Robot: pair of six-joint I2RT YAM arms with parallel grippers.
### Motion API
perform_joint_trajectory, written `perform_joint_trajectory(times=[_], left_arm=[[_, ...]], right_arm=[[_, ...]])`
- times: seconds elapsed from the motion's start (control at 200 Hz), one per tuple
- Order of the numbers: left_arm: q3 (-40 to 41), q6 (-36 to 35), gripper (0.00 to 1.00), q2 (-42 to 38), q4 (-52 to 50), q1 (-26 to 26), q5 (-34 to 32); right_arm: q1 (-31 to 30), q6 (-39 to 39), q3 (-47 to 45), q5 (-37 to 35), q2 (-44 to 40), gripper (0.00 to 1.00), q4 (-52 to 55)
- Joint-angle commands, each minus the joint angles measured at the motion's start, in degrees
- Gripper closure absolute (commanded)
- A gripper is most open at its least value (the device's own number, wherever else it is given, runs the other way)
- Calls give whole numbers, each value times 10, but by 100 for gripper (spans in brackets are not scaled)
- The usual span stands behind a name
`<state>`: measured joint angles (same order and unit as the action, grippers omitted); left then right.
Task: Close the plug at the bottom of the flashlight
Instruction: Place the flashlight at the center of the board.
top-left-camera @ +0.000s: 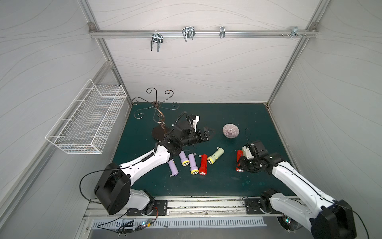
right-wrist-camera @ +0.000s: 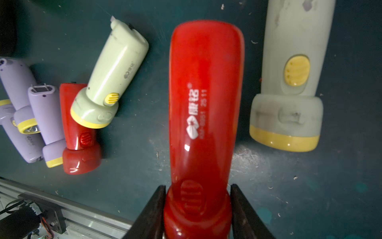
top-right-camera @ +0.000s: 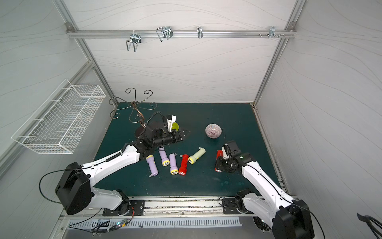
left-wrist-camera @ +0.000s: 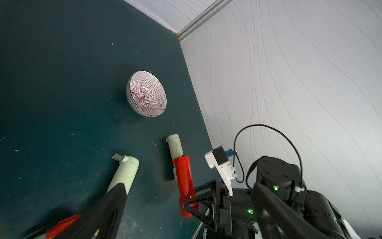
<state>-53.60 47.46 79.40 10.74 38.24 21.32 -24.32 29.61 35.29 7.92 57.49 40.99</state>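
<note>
My right gripper [right-wrist-camera: 198, 190] is shut on the head of a red flashlight [right-wrist-camera: 206, 99], which lies along the green mat [top-left-camera: 227, 182] at the right in both top views [top-left-camera: 239, 156]. In the right wrist view its bottom end is smooth and rounded, and no plug prongs stick out. A pale green flashlight [right-wrist-camera: 289, 82] lies right beside it. My left gripper [top-left-camera: 210, 132] hangs open and empty above the middle of the mat, well left of the red flashlight [left-wrist-camera: 184, 182]. The left wrist view shows my right gripper's triangular fingers [left-wrist-camera: 196, 204] around that flashlight.
Several loose flashlights lie mid-mat: purple ones [top-left-camera: 184, 158], a red one [top-left-camera: 203, 164] and a pale green one [top-left-camera: 216, 156] with its plug [top-left-camera: 218, 148] folded out. A striped bowl [top-left-camera: 230, 130] sits behind them. A metal hook stand [top-left-camera: 159, 115] stands back left. A wire basket [top-left-camera: 86, 122] hangs on the left wall.
</note>
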Motion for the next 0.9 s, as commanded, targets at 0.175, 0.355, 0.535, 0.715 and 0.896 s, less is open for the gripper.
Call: perform_joint_trajectory(times=[0.175,0.355,0.535,0.715,0.896], left_arm=[[-11,-7,4,20,44,0,53],[-11,-13,4,24,42,0,58],[-11,-15,4,28,43,0,65],[-11,-20,3,30,41,0,70],[-12,-19,3,35,45,0,74]], right_arm=[[21,-44,35,-13,112,100,-48],[49,-49,56,-7,147,100,-64],[78,-58,68,10,198,97,-80],[81,-57,61,11,229,83,-92],[85,-52,54,18,229,52,-95]])
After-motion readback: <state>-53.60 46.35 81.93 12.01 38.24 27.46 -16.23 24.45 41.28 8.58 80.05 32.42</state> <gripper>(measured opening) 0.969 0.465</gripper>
